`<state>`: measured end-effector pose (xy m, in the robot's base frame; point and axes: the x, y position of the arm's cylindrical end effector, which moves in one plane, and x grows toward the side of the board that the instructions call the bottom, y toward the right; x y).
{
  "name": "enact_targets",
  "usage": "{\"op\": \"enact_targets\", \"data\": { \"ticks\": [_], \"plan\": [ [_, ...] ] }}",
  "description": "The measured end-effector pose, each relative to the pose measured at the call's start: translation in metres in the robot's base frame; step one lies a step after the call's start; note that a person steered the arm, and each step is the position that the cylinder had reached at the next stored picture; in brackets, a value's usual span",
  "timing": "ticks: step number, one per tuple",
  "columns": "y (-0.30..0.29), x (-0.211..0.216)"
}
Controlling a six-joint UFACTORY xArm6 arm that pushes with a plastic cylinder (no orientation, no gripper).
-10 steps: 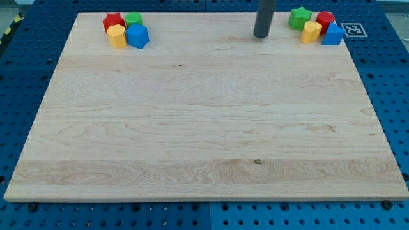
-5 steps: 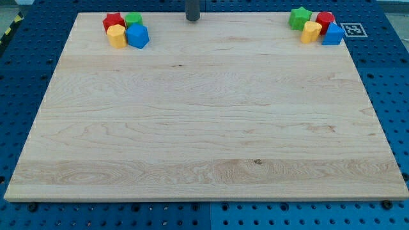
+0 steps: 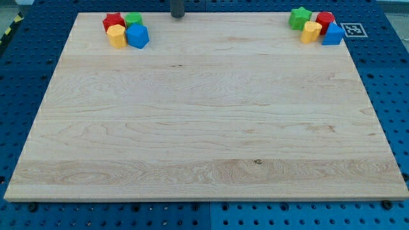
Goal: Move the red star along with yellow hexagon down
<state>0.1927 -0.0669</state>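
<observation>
A red star [image 3: 112,21] sits at the view's top left of the wooden board [image 3: 204,115], touching a yellow hexagon [image 3: 117,36] just below it. A green block [image 3: 133,20] and a blue block [image 3: 138,36] sit against them on the right. My tip [image 3: 177,16] is at the board's top edge, to the right of this cluster and apart from it.
A second cluster sits at the view's top right: a green star [image 3: 299,17], a yellow block [image 3: 311,31], a red block [image 3: 325,20] and a blue block [image 3: 332,34]. A printed marker tag [image 3: 351,29] lies beside it on the blue pegboard.
My tip has moved left along the top of the board, from right of centre towards the left cluster. No block has moved.
</observation>
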Motion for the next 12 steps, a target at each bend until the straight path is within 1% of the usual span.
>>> {"op": "enact_targets", "data": {
  "ticks": [1, 2, 6, 10, 12],
  "plan": [
    [0.000, 0.000],
    [-0.017, 0.000],
    [-0.145, -0.001],
    [-0.143, 0.069],
    [-0.124, 0.093]
  ]
}}
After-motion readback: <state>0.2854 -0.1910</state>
